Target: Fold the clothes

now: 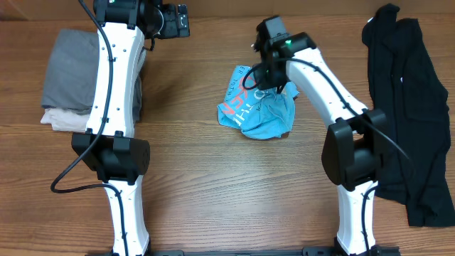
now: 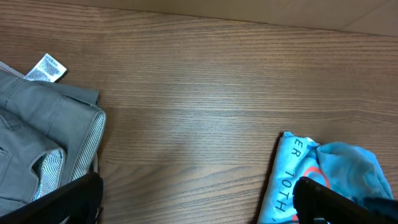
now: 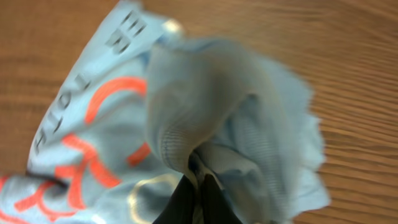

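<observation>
Since the crumpled T-shirt [image 1: 256, 110] needs spreading, my right gripper [image 3: 198, 171] pinches a fold, fully closed. Upper left, my left gripper [image 1: 174, 20] gapes empty

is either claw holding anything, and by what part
The right claw is shut on the blue T-shirt, pinching a bunched fold beside the lettering. The left claw is open, empty.

Crumpled sky-blue T-shirt [image 1: 257, 108] with red lettering, mid-table.
</observation>
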Robot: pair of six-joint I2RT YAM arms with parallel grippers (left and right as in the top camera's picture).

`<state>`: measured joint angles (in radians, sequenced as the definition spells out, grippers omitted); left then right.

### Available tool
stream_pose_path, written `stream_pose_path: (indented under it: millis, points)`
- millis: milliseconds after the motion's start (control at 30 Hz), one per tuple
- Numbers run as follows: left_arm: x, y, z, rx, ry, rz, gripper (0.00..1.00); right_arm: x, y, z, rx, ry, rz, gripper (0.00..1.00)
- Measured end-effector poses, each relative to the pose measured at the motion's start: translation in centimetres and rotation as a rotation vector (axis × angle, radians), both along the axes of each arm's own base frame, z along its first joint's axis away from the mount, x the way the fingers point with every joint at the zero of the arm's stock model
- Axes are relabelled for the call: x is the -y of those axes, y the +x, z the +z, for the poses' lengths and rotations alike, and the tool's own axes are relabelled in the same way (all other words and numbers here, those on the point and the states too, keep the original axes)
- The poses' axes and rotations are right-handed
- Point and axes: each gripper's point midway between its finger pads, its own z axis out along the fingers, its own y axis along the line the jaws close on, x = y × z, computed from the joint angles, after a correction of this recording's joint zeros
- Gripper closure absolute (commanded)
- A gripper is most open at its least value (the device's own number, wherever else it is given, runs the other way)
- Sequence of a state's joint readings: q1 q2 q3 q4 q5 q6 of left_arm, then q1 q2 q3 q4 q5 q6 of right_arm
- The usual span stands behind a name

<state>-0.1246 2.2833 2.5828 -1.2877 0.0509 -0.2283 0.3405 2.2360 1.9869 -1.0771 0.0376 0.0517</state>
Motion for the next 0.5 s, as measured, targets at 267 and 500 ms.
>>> stream_pose_path:
  millis: [267,500]
  points:
    - [0.0,0.0,0.0,0.001,0.015,-0.021,0.0,8.0,0.6,0.5,-0.07,0.05,-0.27,0.66]
    - [0.0,0.0,0.0,0.004,0.025,-0.041,0.0,11.4,-1.2,0.3,-0.187,0.122,-0.397,0.1]
